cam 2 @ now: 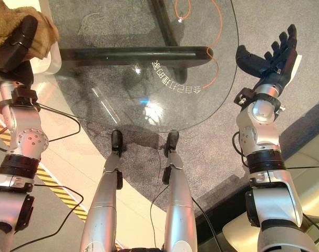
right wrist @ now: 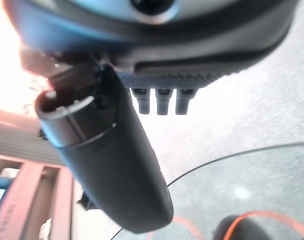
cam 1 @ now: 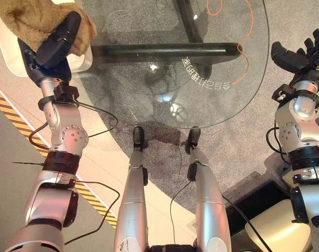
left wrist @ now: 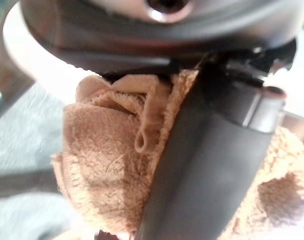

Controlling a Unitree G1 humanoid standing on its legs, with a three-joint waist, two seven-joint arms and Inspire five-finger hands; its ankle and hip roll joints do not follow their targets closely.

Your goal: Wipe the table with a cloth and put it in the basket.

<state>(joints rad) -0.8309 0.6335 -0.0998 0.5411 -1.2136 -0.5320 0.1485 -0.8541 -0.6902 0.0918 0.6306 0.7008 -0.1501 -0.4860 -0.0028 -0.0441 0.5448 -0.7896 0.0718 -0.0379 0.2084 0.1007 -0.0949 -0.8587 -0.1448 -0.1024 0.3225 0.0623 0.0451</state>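
- Glass table (cam 1: pixel 212 100): a rounded clear top on a dark bar frame, grey carpet showing through; an orange line runs over its far right part.
- White basket (cam 1: pixel 7 52): I see a pale rounded rim on the table's far left corner, largely covered by the cloth and my left hand.
- Tan terry cloth (left wrist: pixel 106 170): bunched in thick folds, held over the basket at the far left corner. I judge it light, soft and limp, with a grippy pile; it should not slip, but loose ends will sag and may drape over the rim.
- Left hand (cam 1: pixel 57 42): thumb pressed across the bundle, pinching it. I would keep hold at the gathered middle, where the folds are thickest, not at a hanging edge.
- Right hand (cam 2: pixel 275 52): fingers spread straight, holding nothing, raised off the table's right edge.
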